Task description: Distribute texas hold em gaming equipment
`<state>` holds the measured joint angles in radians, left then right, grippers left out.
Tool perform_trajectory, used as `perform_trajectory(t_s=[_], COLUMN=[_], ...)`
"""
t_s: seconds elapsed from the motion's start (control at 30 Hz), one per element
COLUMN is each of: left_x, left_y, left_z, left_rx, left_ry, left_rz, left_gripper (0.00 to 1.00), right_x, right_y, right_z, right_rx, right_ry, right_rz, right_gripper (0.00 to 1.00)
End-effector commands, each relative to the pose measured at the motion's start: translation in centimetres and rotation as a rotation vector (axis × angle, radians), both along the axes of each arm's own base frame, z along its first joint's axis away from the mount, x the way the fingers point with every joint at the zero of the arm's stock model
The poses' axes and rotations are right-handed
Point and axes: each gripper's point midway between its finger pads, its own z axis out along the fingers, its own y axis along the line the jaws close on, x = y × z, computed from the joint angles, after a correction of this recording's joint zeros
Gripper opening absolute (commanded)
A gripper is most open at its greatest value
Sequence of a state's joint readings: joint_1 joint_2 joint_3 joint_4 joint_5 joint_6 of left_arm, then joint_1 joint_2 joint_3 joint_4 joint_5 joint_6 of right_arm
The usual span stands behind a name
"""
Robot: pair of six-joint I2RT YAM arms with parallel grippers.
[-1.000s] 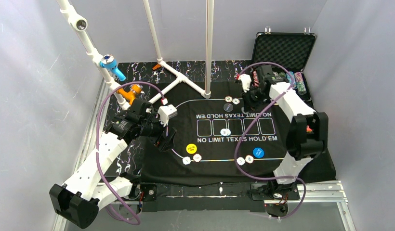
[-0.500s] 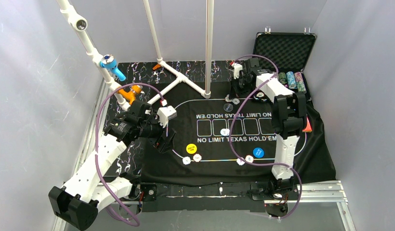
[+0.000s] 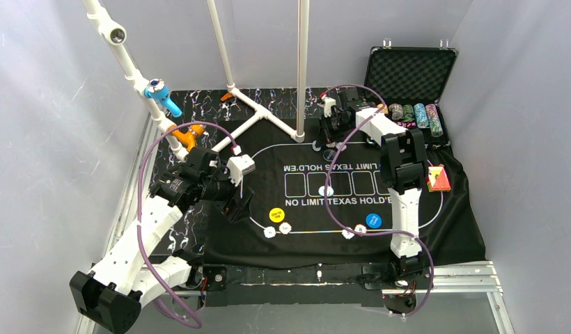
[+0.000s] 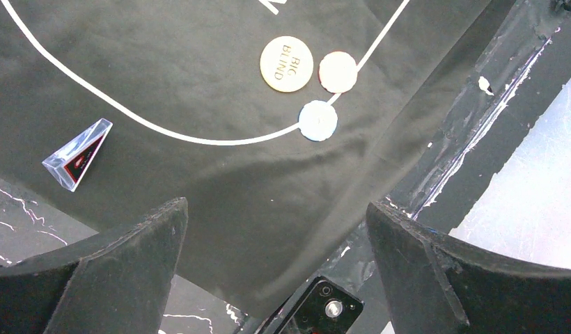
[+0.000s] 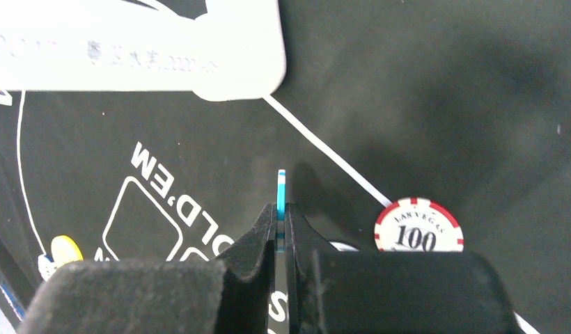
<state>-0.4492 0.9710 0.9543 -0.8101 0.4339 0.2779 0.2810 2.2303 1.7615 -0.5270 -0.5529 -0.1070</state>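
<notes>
The felt mat (image 4: 199, 90) is matt black cloth, the yellow button disc (image 4: 286, 63) smooth plastic, the case (image 3: 411, 72) foam-lined.

Robot lab test cell.
Pale walls (image 3: 46, 125) box in the tabletop (image 3: 199, 104); a white pipe frame (image 3: 229, 69) (carrying a camera (image 3: 116, 33)) stands at its far edge.

- mat (image 3: 310, 240): "NO LIMIT TEXAS HOLD'EM", printed twice, one copy upside down from above
- yellow disc (image 4: 286, 64): "BIG BLIND", on my left wrist cam
- red-and-white chip (image 5: 419, 226): "LAS VEGAS" and "100", on my right wrist cam
</notes>
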Motion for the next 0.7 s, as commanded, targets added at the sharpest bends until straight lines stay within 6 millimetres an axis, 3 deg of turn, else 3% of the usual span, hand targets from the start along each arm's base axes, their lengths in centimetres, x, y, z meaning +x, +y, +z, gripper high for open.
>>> perform_trajectory(t_s=[0.0, 0.23, 0.47, 0.57, 0.67], left_x=[-0.6, -0.6, -0.6, -0.7, -0.8], left_y=[-0.2, -0.2, -0.2, -0.1, -0.2], left_z=[0.2, 0.1, 0.3, 0.3, 0.3], left_rx=[-0.016, -0.016, -0.020, -0.021, -0.024], left_ry=[-0.004, -0.005, -0.012, -0.017, -0.016], left_rz=[-0.027, -0.028, -0.028, -0.028, -0.034], left_gripper=[0.99, 0.99, 0.99, 0.99, 0.99], right_x=[1.3, 1.6, 2.2, 1.5, -1.2], right_y=[1.2, 0.3, -1.4, -2.9, -4.1], right_z=[1.2, 0.8, 4.2, 6.6, 7.4], right_rx=[0.027, -0.049, -0.139, -0.200, -0.234], right_ry=[-0.039, -0.045, -0.138, -0.198, -0.215], right_rz=[0.013, -0.006, -0.007, 0.009, 0.062], right_gripper=[0.09, 0.35, 0.50, 0.57, 0.62])
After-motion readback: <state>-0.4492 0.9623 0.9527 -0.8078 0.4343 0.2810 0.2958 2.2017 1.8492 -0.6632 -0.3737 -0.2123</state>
